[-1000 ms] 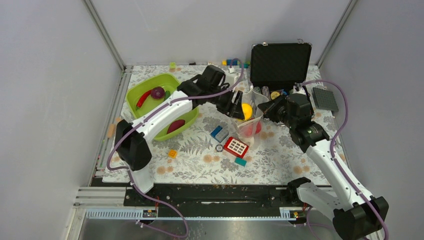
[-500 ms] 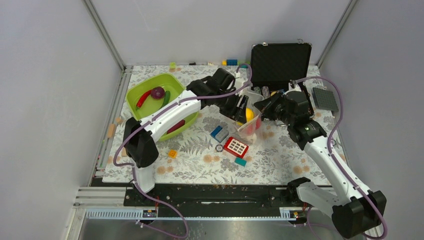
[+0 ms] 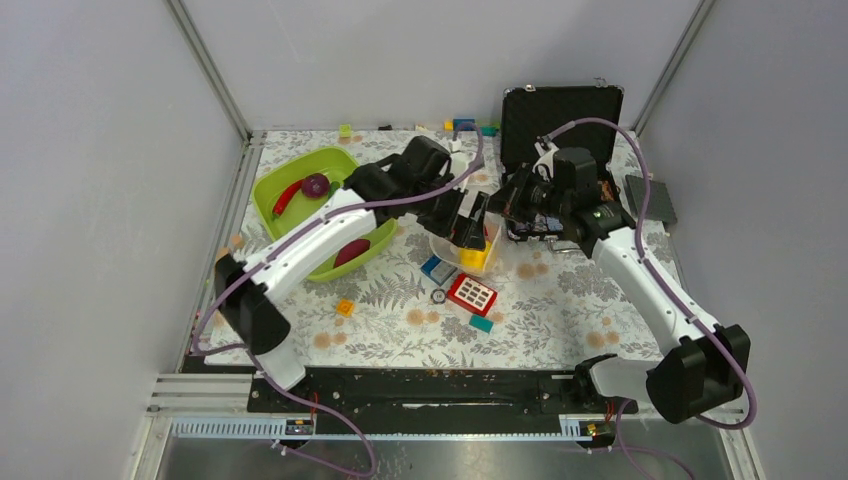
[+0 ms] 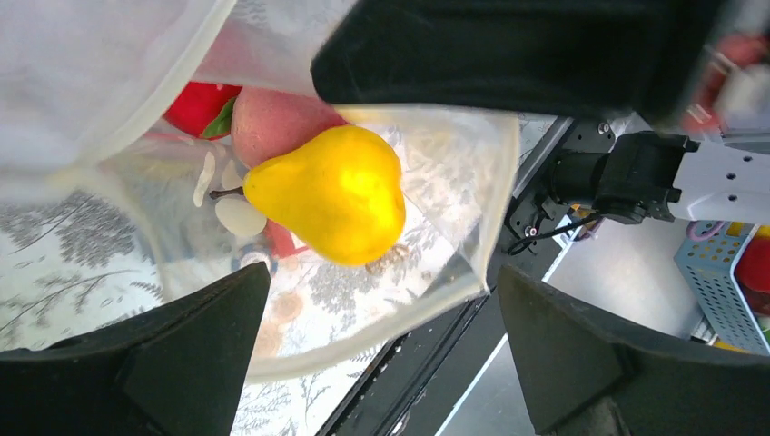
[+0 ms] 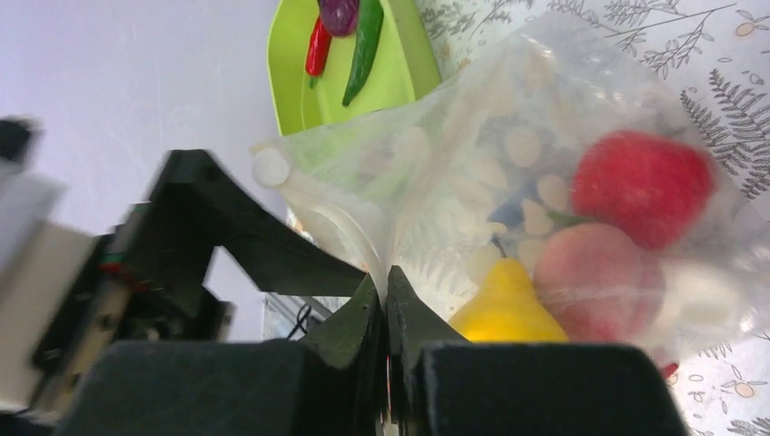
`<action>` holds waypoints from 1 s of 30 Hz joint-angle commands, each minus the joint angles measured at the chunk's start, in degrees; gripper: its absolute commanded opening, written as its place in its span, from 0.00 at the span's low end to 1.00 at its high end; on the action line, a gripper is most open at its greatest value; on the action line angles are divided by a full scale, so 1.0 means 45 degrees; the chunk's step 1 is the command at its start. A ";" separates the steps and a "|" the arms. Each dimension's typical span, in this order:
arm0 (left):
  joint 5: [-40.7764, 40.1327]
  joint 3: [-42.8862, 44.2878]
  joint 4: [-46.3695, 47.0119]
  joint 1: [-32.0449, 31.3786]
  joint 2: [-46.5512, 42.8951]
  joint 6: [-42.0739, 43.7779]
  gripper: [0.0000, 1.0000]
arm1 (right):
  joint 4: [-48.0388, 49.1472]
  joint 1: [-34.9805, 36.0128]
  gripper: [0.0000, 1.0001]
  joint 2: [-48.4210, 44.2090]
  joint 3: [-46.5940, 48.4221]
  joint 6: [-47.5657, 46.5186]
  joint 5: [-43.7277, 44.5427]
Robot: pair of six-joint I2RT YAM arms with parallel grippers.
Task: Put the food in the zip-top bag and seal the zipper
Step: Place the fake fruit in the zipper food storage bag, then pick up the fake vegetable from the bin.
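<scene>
The right gripper (image 5: 388, 295) pinches the limp, probably slippery zip-top bag (image 5: 508, 109) at its mouth edge, likely the surest hold, while the left gripper (image 4: 381, 341) gapes wide before the yellow pear (image 4: 331, 195) inside.

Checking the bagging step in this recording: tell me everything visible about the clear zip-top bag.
The soft, transparent plastic zip-top bag, with white dots on one face, sits mid-table between the two grippers. Its mouth looks open, not sealed. Inside are a yellow pear-shaped toy fruit, a pink peach and a red fruit. The right gripper is shut on the bag's edge and holds it up. The left gripper is open and not gripping it.
</scene>
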 commanded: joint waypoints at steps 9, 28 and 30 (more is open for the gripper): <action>-0.1777 -0.3218 0.3915 0.1601 -0.5207 -0.1034 0.99 | -0.4749 -0.1832 0.06 0.2002 0.4107 -0.2695 -0.7272; -0.3950 -0.6258 0.3770 0.8401 -0.6129 -0.2684 0.99 | -0.9926 -0.1710 0.09 0.5029 0.8195 -0.6407 -0.4787; -0.3750 -0.6374 0.4098 0.8991 -0.5703 -0.1840 0.99 | -0.9969 -0.1689 0.09 0.5229 0.8411 -0.6408 -0.4763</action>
